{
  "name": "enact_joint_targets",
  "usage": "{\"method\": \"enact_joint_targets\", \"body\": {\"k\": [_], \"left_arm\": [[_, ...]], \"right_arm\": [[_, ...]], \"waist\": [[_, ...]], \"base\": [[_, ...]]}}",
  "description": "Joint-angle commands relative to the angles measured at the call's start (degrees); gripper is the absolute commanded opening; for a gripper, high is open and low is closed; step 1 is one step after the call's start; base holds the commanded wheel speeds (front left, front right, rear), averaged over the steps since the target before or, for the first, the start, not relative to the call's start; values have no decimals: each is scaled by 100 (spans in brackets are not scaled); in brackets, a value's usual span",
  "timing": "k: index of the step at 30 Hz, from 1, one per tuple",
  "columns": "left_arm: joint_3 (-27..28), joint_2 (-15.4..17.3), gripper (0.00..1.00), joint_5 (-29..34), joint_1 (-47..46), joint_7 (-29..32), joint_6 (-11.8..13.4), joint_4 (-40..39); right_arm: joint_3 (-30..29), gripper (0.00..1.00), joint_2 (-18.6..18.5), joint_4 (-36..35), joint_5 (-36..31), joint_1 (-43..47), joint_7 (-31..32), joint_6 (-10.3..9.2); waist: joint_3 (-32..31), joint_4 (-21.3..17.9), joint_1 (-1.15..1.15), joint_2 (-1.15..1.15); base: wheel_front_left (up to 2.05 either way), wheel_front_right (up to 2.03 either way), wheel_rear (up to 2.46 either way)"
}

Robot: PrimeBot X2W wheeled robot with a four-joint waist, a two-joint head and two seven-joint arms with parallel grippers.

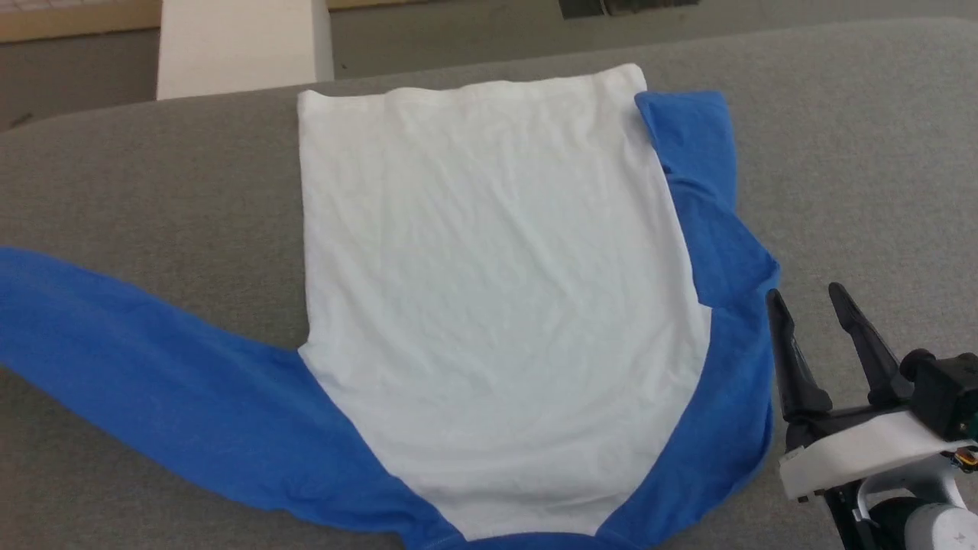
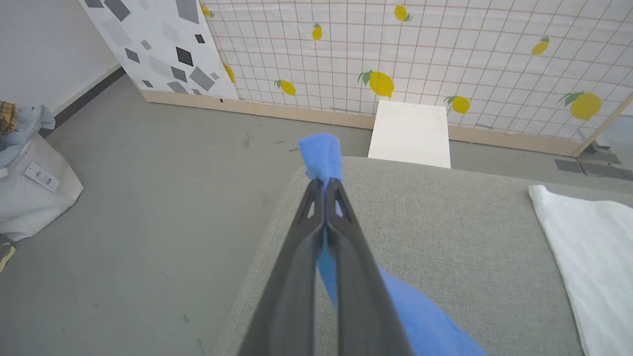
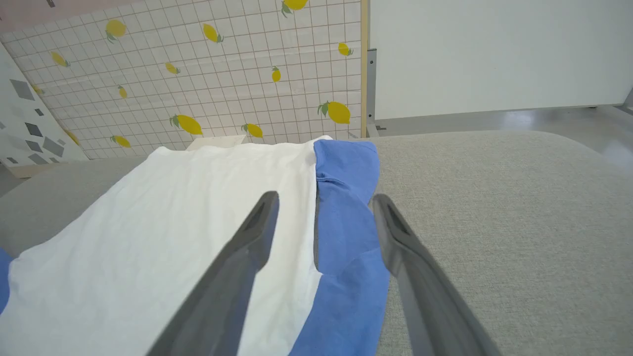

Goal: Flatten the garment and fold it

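The garment [image 1: 497, 305] lies spread on the grey pad [image 1: 856, 153]. Near the pad's left edge the left gripper [image 2: 324, 184] pinches the blue cuff [image 2: 321, 153]; the right gripper [image 1: 804, 292] hangs parted over the pad's right side. Sleeve-folding seems in hand: next, carry that cuff inward without dragging the body

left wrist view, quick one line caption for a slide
Left claw shut on the bright blue sleeve tip of the soft white T-shirt, near the edge of the grey fabric table.
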Motion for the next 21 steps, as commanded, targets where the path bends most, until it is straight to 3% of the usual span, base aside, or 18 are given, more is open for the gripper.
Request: {"method": "enact_joint_targets", "body": {"k": [1, 7, 11, 16, 21], "left_arm": [[43, 66, 0, 1, 142, -97, 94, -292], [-172, -102, 0, 198, 333, -193, 356, -1910], [-688, -583, 0, 509, 67, -83, 352, -2759], [-1793, -1819, 0, 1095, -612, 188, 296, -3074], [-2797, -3235, 0, 1393, -1108, 326, 82, -2337]], "right_arm": [[-10, 100, 32, -52, -18, 67, 23, -9], [41, 100, 60, -112, -12, 119, 83, -9], [33, 100, 72, -135, -5, 131, 105, -9], [24, 100, 74, -150, -5, 144, 145, -9], [-70, 100, 77, -237, -15, 163, 188, -9]], "waist": [[-403, 376, 1, 0], [-474, 403, 1, 0], [-507, 402, 1, 0], [-548, 342, 1, 0], [-520, 196, 1, 0]], "base": [[0, 0, 0], [0, 0, 0], [0, 0, 0], [0, 0, 0], [0, 0, 0]]}}
